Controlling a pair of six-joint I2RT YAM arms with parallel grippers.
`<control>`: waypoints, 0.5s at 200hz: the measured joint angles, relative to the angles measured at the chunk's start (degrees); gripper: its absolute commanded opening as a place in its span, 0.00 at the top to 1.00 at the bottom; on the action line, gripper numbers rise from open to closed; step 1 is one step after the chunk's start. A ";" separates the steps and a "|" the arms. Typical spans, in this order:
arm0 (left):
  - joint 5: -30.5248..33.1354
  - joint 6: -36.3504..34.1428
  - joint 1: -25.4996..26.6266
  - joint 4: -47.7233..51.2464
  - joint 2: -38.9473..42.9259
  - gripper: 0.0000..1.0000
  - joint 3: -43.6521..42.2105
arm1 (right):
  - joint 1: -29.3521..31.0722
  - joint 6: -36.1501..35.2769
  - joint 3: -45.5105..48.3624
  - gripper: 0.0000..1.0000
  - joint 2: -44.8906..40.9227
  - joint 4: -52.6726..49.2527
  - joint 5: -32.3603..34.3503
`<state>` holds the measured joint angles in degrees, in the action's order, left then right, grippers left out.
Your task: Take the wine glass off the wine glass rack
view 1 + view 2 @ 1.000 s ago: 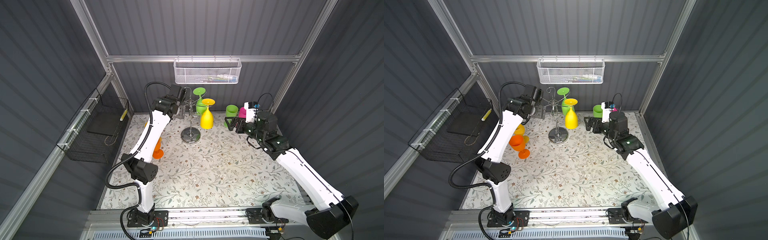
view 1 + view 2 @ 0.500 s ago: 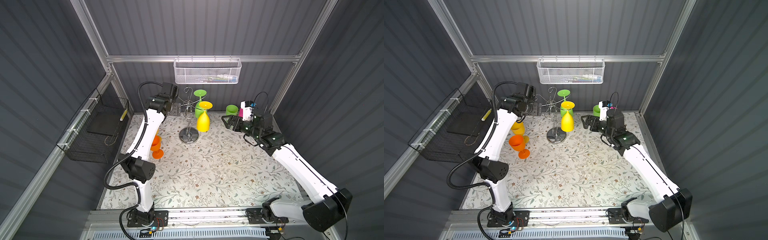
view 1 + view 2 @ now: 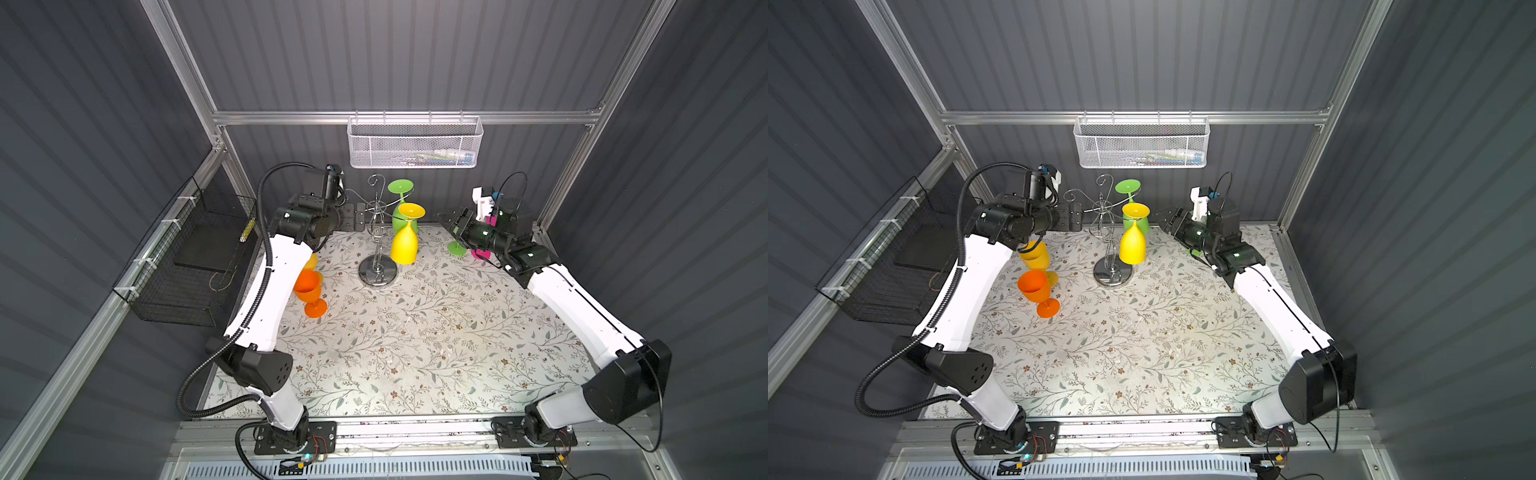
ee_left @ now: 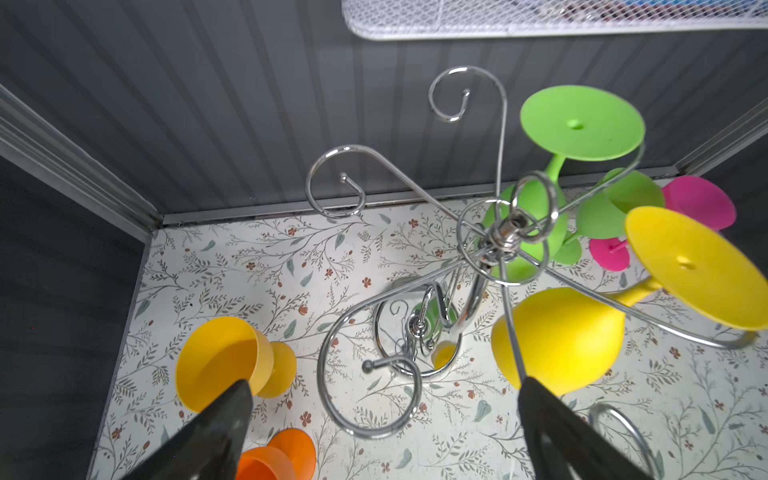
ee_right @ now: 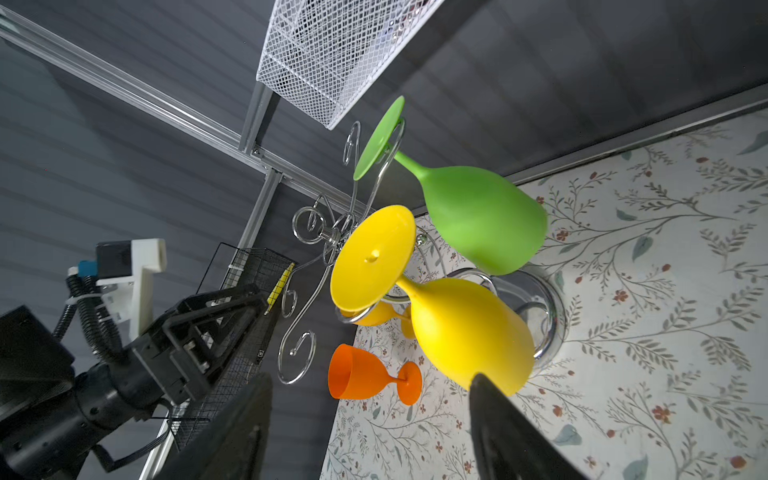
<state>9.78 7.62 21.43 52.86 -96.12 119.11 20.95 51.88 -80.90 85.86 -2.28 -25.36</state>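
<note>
Pale desk surface (image 3: 415, 340) printed all over with grey-green leafy sprigs and small rust flowers, boxed in by dark grey ribbed walls and a frame of aluminium bars. On the back rail, a white mesh basket (image 3: 413, 145); on the left wall, a black wire basket (image 3: 187, 266). Towards the back middle of the desk, upright on its round shiny base, the tall chrome wire wine glass rack (image 3: 377, 272), with two glasses hanging bowl-down from its curled arms: a yellow plastic wine glass (image 3: 404, 245) on the nearer arm and a lime green plastic wine glass (image 3: 397, 223) behind it, next to the back wall. Left of the rack, partly under the left arm, an upright orange plastic goblet (image 3: 309, 286) and, just behind it in a top view, an amber-yellow goblet (image 3: 1036, 255). In the back right corner, seen from the left wrist, a second green glass (image 4: 615, 203) and a pink glass (image 4: 698, 201) side by side. Left pincer (image 3: 355, 217) raised at the rack's top, on its left side, spread wide and gripping nothing, one bare curled arm showing between its fingers (image 4: 232, 411) in the wrist view. Right pincer (image 3: 446, 219) level with the hanging glasses on the rack's right, parted, nothing clasped; yellow bowl close by one fingertip in the right wrist view, contact impossible to tell.
</note>
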 measured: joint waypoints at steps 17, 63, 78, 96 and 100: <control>-1.31 -1.07 0.00 -2.29 2.51 0.00 -2.97 | -0.24 2.78 -0.85 0.35 2.08 1.27 -1.27; -5.64 -4.70 0.00 -9.27 8.22 0.00 -14.53 | -0.28 8.63 -3.80 0.46 6.64 4.50 -4.07; -7.85 -5.99 0.00 -12.24 10.05 0.00 -18.93 | -0.28 10.05 -4.52 0.49 7.69 5.35 -4.50; -10.38 -7.32 0.00 -15.67 12.33 0.00 -23.63 | -0.28 11.56 -5.31 0.52 8.96 5.95 -4.81; -10.97 -7.63 0.00 -16.50 12.90 0.00 -24.68 | -0.28 11.80 -5.51 0.53 9.29 6.10 -4.90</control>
<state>-1.19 -0.01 21.43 36.36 -83.22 94.43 20.67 63.68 -86.41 95.15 3.81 -30.26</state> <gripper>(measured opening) 0.997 0.491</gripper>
